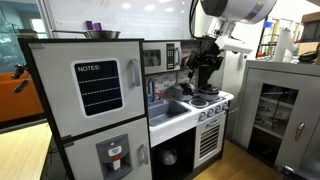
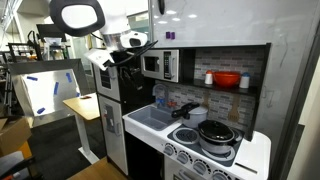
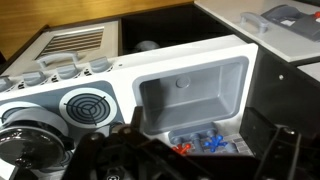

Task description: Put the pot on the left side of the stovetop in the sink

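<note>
Pot (image 2: 215, 133) sits on the stovetop (image 2: 252, 152), just right of the sink (image 2: 148, 118) in an exterior view. Gripper (image 1: 204, 66) hangs above the sink, spread wide and empty, well apart from the pot.

Your carrying surface is the white toy-kitchen counter (image 2: 258, 152), which fills the lower right of an exterior view. Set into it toward the middle of that frame you have the grey sink (image 2: 148, 118). The stovetop (image 2: 190, 146) lies just beside the sink, on its right. The dark pot (image 2: 215, 133) sits on the stovetop, to the right of a bare burner (image 2: 185, 135). In the wrist view the sink (image 3: 190, 70) takes the centre of the frame with the stovetop (image 3: 85, 105) on its left. There you see the pot (image 3: 22, 135) in the lower left corner, resting on the stovetop and apart from the sink.
</note>
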Controlling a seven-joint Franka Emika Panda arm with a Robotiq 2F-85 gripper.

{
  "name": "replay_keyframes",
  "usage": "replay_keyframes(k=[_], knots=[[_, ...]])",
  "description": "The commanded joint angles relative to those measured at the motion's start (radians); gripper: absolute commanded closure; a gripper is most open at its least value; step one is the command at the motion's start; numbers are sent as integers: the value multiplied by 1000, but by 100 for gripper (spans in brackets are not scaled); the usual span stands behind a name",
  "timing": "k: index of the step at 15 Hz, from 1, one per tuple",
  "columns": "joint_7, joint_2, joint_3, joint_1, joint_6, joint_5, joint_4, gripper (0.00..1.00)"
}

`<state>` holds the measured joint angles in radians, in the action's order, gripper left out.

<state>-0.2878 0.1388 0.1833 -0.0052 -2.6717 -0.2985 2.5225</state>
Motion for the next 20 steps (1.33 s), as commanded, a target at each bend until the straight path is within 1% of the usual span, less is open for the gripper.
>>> replay_keyframes(k=[1,2,3,7,11,15,20], knots=[[-63,-44,-9,11,-104,-88,7,0],[-76,-59,-11,12,-123,-108,6,0],[-89,-73,2,28,-145,-127,4,0],[-129,-139,-1,27,-227,-181,-19,0],[-158,-204,-7,21,-306,-211,-66,0],[-164,-267,-13,12,-347,-211,-124,0],[-160,-340,-16,-9,-364,-206,-189,0]])
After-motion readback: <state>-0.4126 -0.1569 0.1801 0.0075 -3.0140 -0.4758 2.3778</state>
